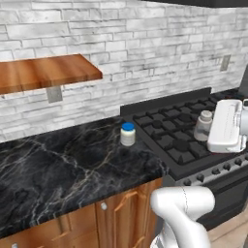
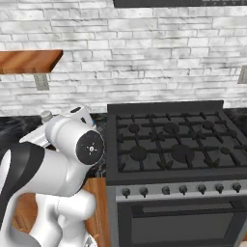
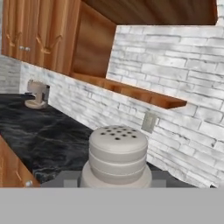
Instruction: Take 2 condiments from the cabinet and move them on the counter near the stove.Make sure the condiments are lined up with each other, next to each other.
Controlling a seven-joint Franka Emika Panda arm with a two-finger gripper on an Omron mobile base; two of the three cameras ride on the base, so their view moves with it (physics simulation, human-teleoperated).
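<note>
Jaws (image 3: 116, 186) clamp the slim grey-white shaker (image 3: 117, 156), carrying it toward the blue-lidded cream jar (image 1: 128, 134) on the black marble surface (image 1: 63, 164) for alignment.

Lighting is reading even and diffuse across all my views, no single source showing. Brick wall (image 1: 160, 43) is coming out bright, near washed-out in the left base view. Counter (image 1: 58, 169) is staying dark, its pale veins catching a little sheen but no hard glare. Shelf (image 1: 43, 72) is dropping only a faint soft shadow on the bricks under it. Stove (image 2: 169, 144) grates are rendering black with weak detail. Everything is looking slightly soft and low-res; shaker (image 3: 117, 157) is sitting huge and close in my hand view, edges a bit smeared. I'm not seeing any edge distortion.
</note>
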